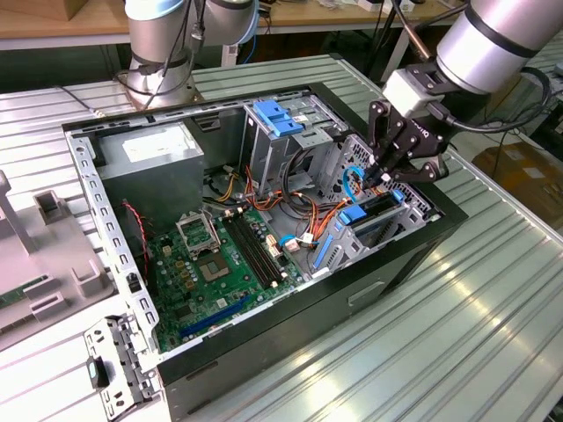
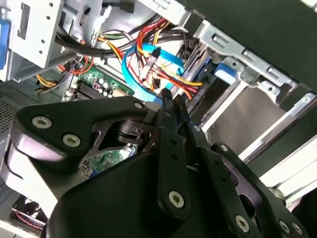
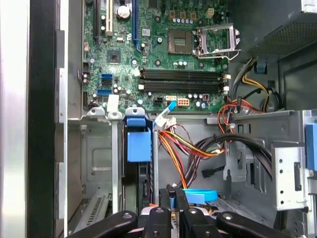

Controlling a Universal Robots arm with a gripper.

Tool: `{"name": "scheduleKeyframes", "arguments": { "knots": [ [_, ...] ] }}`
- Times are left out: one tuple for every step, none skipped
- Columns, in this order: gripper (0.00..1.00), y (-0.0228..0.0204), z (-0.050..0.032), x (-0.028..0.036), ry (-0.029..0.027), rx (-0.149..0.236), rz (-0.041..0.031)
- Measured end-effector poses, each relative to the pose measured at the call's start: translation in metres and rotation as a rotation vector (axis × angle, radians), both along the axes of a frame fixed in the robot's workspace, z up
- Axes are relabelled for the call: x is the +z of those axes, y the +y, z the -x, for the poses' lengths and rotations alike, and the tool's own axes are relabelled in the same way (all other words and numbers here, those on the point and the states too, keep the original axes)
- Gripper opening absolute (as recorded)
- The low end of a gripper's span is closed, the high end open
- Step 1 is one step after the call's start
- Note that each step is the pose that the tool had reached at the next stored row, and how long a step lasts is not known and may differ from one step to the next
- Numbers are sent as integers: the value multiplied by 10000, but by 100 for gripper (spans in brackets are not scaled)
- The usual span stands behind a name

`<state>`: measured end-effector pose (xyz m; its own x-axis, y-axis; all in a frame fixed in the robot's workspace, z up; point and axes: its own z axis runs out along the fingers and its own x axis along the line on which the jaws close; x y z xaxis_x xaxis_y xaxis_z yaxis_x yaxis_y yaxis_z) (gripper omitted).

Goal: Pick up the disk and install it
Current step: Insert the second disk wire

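The disk (image 1: 376, 216), a dark drive in a bright blue carrier, stands edge-on in a slot of the metal drive cage at the exterior view's right end of the open computer case. Its blue carrier tab (image 3: 137, 141) shows in the first wrist view, and a blue corner (image 2: 225, 72) in the second wrist view. My gripper (image 1: 383, 178) hovers just above the cage, close to the disk's upper edge. Its black fingertips (image 2: 168, 99) are nearly closed, most likely with something between them, and the gripper (image 3: 173, 196) is also seen over the cage. Whether it touches the disk I cannot tell.
A fixed blue bracket (image 1: 277, 119) tops the tall cage at the back. Orange, red and yellow cables (image 1: 321, 220) and a blue cable (image 1: 350, 181) crowd the space beside the gripper. The motherboard (image 1: 215, 259) and power supply (image 1: 149, 158) lie toward the exterior view's left. A second arm's base (image 1: 163, 53) stands behind.
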<state>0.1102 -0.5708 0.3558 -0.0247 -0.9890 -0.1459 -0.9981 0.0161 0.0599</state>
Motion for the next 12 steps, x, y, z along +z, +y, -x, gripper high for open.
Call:
{"name": "scheduleKeyframes", "arguments": {
  "knots": [
    [16, -13, 2, -4, 1, 0, -17],
    [16, -28, 2, -10, 1, 4, -39],
    [16, -36, 2, -14, 2, 34, -42],
    [16, -40, 2, -18, 1, 91, -43],
    [16, -44, 2, -23, 1, 168, -43],
    [16, -47, 2, -26, 1, 234, -42],
    [16, -55, 2, -31, 0, 280, -41],
    [16, -62, 2, -34, 1, 281, -43],
    [16, -96, 2, -41, 1, 281, -47],
    [16, -116, 2, -44, 1, 281, -50],
    [16, -134, 2, -47, 1, 281, -53],
    [16, -151, 2, -51, 1, 281, -55]
  ]
}}
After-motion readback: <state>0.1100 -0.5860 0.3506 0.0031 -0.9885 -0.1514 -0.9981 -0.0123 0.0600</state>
